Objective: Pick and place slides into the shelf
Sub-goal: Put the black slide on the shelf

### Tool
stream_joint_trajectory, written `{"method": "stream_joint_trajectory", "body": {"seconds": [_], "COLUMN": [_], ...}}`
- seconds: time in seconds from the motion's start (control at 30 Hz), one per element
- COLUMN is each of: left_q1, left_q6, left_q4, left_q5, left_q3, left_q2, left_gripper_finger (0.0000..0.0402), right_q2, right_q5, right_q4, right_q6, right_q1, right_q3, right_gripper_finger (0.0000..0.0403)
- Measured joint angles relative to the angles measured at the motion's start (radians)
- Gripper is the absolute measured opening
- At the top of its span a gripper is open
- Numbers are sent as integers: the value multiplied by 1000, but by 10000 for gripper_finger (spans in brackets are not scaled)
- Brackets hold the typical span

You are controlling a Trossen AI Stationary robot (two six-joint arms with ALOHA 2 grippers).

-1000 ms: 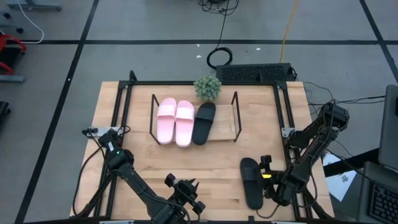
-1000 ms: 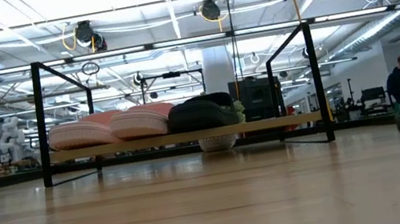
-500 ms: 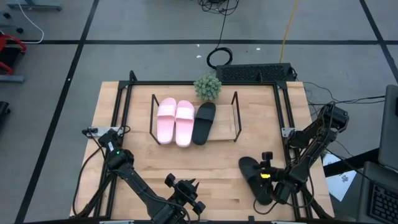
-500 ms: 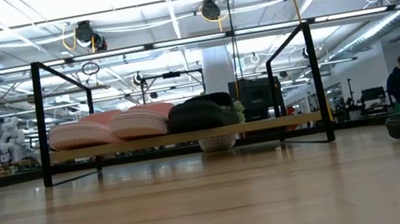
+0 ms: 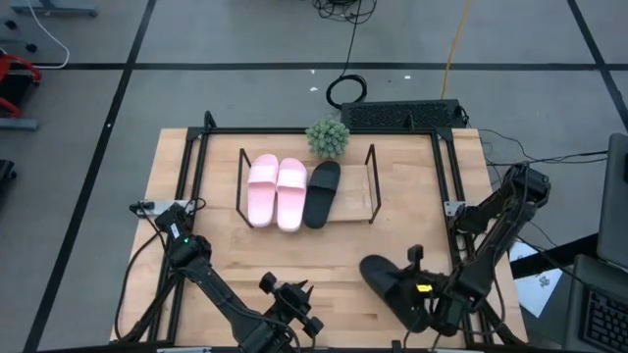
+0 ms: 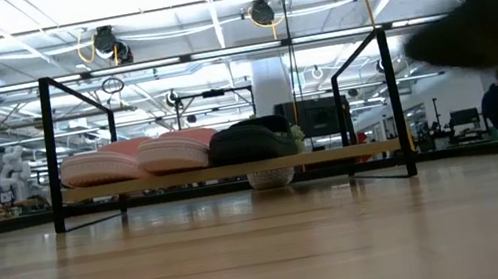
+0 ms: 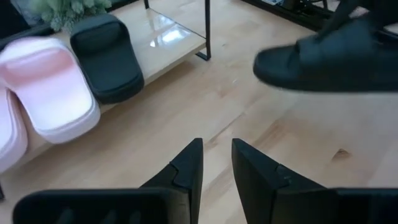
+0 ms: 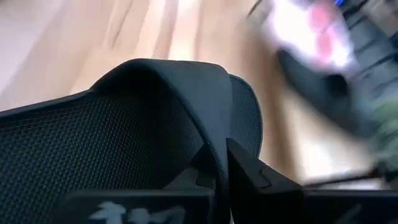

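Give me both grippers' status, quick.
Left gripper: empty, fingers slightly apart, waiting at the table's near edge.
Right gripper: shut on the black slide, lifted off the table.

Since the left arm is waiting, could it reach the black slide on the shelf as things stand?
Probably yes: bare tabletop lies between the left claw and the black slide at the shelf front, and nothing covers it.

My right claw (image 5: 420, 291) is clamped shut on the black slide (image 5: 391, 284), holding it clear above the near right part of the surface. My left claw (image 7: 216, 163) hangs high at the near edge, fingers slightly parted, gripping nothing.
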Motion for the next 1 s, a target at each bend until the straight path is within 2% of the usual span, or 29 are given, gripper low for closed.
{"method": "stream_joint_trajectory", "body": {"seconds": [0.17, 0.3, 0.43, 0.57, 0.67, 0.8, 1.0], "left_q1": [3, 3, 2, -3, -15, -33, -70], "left_q6": [64, 115, 184, 244, 236, 81, -289], "left_q4": [0, 0, 1, 3, 2, 0, 6], "left_q5": [-65, -156, -185, -187, -190, -210, -208], "left_q3": [0, -1, -10, -84, -239, -570, -1085], "left_q2": [0, -5, -61, -152, -262, -471, -803], "left_gripper_finger": [88, 88, 88, 88, 88, 88, 88], "right_q2": [0, 0, 0, 0, -9, -15, -11], "right_q5": [186, 303, 315, 319, 341, 336, 131], "right_q4": [31, 148, 287, 300, 300, 303, 393], "right_q6": [-180, -356, -505, -551, -578, -609, -665], "right_q1": [-37, -107, -214, -298, -340, -435, -632], "right_q3": [113, 155, 161, 161, 161, 161, 129], "right_gripper_finger": [5, 3, 2, 2, 1, 1, 1]}}
